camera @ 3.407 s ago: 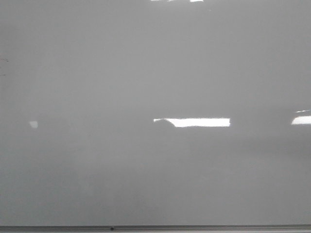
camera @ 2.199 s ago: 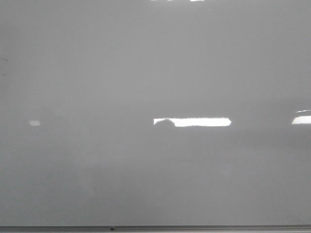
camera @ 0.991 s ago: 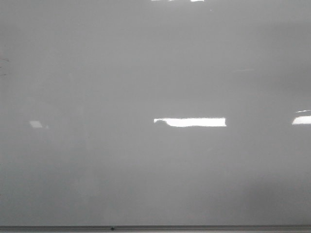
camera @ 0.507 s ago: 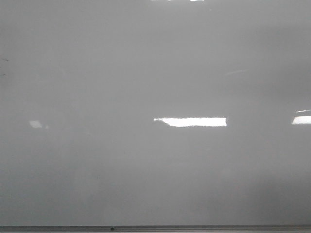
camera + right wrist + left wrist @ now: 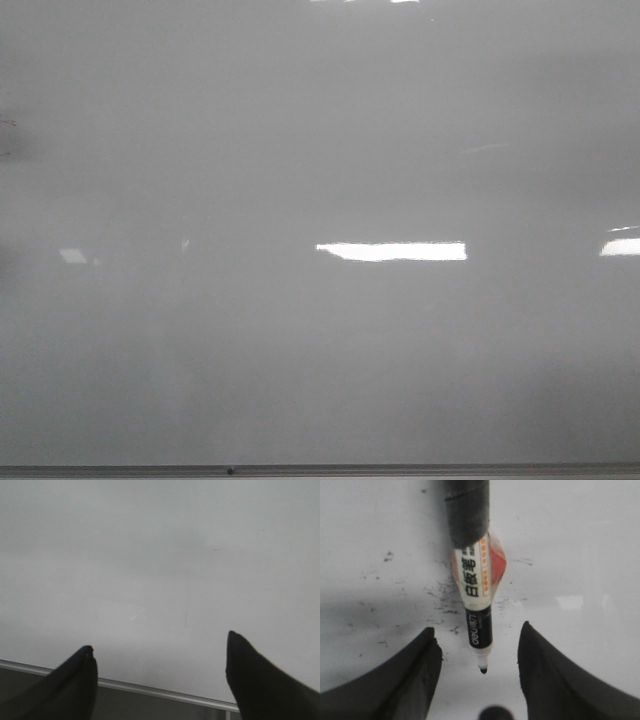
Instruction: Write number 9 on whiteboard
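Whiteboard (image 5: 320, 340): glossy pale grey, fills the front view; thin grey frame edge along the bottom, bright rectangular glare patches mid-right.
Number 9: no stroke visible in any view. Board surface in front view reads blank apart from faint dark specks at the far left edge.
Left gripper (image 5: 479, 647): fingers spread wide apart, gripping nothing between the tips.
Marker (image 5: 477, 600): white barrel with black lower section and printed label, sits between the left fingers, touching neither. Upper end goes into a dark cylindrical holder (image 5: 467, 510). Black tip points at the board; contact possibly there, but can't confirm from this angle.
Board under left gripper: scattered black smudges and specks around the marker.
Right gripper (image 5: 160, 662): fingers wide apart, nothing held, over clean board near the frame edge (image 5: 165, 692).
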{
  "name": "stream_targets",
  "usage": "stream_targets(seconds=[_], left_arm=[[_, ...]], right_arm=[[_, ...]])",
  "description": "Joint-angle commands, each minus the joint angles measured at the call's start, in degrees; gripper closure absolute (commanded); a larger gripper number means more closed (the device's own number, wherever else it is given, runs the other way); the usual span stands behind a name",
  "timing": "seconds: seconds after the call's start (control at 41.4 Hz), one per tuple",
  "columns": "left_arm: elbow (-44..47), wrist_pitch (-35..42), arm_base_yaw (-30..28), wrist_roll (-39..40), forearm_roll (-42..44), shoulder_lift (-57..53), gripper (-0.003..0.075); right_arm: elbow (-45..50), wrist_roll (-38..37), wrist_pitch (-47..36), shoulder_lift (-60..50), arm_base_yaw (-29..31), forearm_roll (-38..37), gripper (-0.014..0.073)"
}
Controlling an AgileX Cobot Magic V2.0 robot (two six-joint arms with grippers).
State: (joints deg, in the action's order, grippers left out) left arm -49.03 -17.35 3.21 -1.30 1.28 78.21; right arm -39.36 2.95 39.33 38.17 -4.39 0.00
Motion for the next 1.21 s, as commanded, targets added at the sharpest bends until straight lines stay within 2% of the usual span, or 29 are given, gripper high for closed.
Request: stream_targets(seconds=[0.0,0.097,0.314,0.459,0.677,0.821,0.942,1.087,1.184], left_arm=[[-2.0,7.1,0.4,0.1,-0.8,0.3,0.0414],[-2.0,10.3,0.4,0.1,-1.3,2.1,0.0451],[-2.0,12.1,0.4,0.1,-1.3,5.0,0.0512],[-2.0,12.2,0.4,0.1,-1.3,5.0,0.064],[-2.0,7.4,0.6,0.1,-1.3,2.2,0.0738],[-2.3,1.5,0.8,-1.7,1.3,-2.8,0.0739],[-5.4,-10.1,3.0,-8.1,1.7,-5.8,0.0739],[-11.5,-24.7,9.0,-15.5,0.2,-6.1,0.0739],[-14.6,-29.3,13.6,-21.6,-1.7,-6.1,0.0739]], right_arm=[[-1.7,0.4,-4.2,0.6,-0.1,0.0,0.0036],[-1.7,0.4,-4.2,0.6,-0.1,0.0,0.0036],[-1.7,0.4,-4.2,0.6,-0.1,0.0,0.0036],[-1.7,0.4,-4.2,0.6,-0.1,0.0,0.0036],[-1.7,0.4,-4.4,0.6,-0.1,0.0,0.0036],[-2.7,0.4,-2.9,0.6,-0.1,0.0,0.0036],[-4.6,0.4,0.5,1.2,-0.1,0.0,0.0036],[-7.8,0.4,5.9,4.6,-0.2,0.0,0.0036],[-9.6,0.6,8.1,7.3,-0.7,0.6,0.0036]])
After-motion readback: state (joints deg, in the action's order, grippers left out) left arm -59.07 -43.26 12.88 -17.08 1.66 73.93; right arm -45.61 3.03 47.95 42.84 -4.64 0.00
